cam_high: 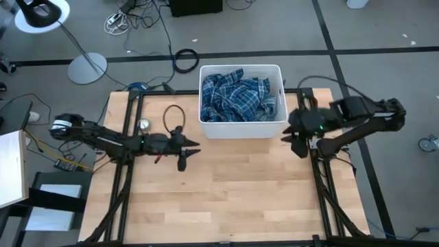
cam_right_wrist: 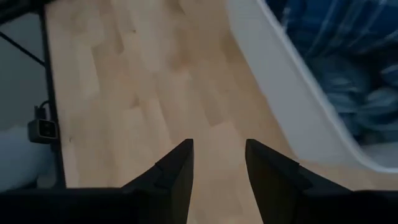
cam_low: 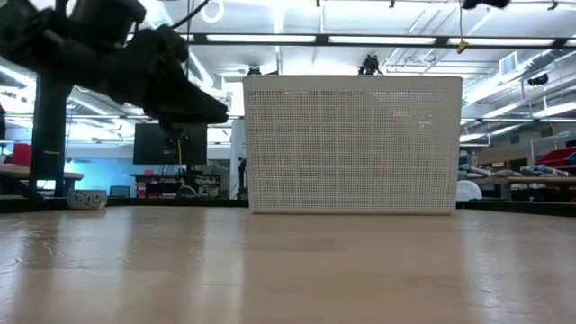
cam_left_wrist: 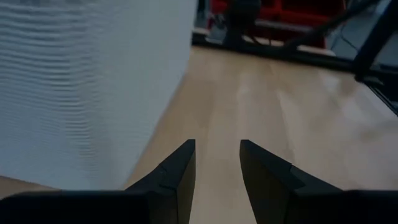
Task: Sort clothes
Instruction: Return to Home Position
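Observation:
Blue-and-white plaid shirts (cam_high: 240,97) lie bunched inside the white rectangular bin (cam_high: 206,127) at the table's far middle; they also show in the right wrist view (cam_right_wrist: 348,56). No turquoise, navy or grey garment shows. My left gripper (cam_high: 188,152) is open and empty, left of the bin's near left corner, above the table (cam_left_wrist: 217,155). My right gripper (cam_high: 293,140) is open and empty, right of the bin's near right corner (cam_right_wrist: 217,155).
The bin (cam_low: 351,144) stands on the wooden table (cam_high: 226,199), filling the middle of the low view. A small bowl (cam_low: 87,199) sits at the table's far left. Cables (cam_high: 171,116) lie left of the bin. Dark frame rails run along both sides.

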### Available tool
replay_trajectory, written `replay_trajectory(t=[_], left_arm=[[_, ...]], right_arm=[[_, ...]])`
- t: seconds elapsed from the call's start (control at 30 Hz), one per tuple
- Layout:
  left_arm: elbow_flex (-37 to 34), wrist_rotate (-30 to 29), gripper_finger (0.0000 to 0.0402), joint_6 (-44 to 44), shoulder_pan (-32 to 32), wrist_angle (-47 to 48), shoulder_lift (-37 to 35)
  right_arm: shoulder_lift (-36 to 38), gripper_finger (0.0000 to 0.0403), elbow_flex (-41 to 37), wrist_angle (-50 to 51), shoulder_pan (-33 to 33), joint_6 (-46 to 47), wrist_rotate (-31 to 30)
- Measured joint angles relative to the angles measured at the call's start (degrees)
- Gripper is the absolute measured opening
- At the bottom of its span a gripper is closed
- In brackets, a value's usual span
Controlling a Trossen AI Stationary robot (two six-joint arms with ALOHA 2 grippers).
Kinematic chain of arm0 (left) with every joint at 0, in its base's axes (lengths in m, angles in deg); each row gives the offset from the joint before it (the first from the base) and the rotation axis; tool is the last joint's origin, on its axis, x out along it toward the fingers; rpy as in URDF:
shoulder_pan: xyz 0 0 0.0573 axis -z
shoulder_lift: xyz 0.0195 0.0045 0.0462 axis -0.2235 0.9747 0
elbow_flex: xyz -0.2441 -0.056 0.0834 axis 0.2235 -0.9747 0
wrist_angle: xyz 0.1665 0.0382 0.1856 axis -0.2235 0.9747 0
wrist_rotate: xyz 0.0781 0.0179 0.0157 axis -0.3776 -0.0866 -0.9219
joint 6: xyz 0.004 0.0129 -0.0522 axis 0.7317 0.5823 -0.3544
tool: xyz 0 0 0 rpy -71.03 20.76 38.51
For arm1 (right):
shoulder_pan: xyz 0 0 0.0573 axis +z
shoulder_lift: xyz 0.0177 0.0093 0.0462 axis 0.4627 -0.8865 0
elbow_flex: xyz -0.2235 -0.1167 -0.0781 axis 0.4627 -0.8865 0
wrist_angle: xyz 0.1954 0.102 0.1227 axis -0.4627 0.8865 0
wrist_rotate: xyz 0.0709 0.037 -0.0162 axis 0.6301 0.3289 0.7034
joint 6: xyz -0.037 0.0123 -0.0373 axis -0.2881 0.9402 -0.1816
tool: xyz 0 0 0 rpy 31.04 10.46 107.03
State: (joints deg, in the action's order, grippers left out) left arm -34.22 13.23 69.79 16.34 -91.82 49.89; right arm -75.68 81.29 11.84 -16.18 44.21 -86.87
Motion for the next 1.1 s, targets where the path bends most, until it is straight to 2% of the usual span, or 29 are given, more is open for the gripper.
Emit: replay_trajectory(t=[0.2, 0.3, 0.47, 0.63, 0.7, 0.87, 1.1], left_arm=[[-9.15, 0.27, 0.0131, 0.86, -4.3, -9.55, -5.5], [-13.05, 0.62, 0.0131, -1.14, -5.89, -9.82, -10.31], [-17.17, 4.67, 0.0131, -0.18, -7.07, -8.18, -19.98], [-17.36, 5.24, 0.0131, 0.42, -8.78, 3.03, -30.68], [-17.36, 7.74, 0.0131, 1.63, -9.7, 6.76, -35.26], [-17.36, 14.85, 0.0131, 3.24, -12.03, 15.83, -47.66], [-17.36, 16.17, 0.0131, 2.89, -12.7, 30.05, -63.15]], right_arm=[[9.87, 0.0146, -19.14, -13.46, 6.98, 5.67, -1.57], [13.47, 0.0146, -27.23, -19.0, 8.8, 7.71, -2.87], [17.83, 0.0146, -37.59, -25.32, 10.5, 11.08, -8.05], [21.22, 0.0146, -45.0, -32.0, 11.54, 11.54, -9.69], [22.36, 0.0146, -46.7, -33.1, 11.87, 11.5, -9.71], [24.72, 0.0146, -48.9, -33.61, 12.18, 11.48, -9.74], [26.84, 0.0146, -49.35, -33.64, 12.18, 10.42, -10.02]])
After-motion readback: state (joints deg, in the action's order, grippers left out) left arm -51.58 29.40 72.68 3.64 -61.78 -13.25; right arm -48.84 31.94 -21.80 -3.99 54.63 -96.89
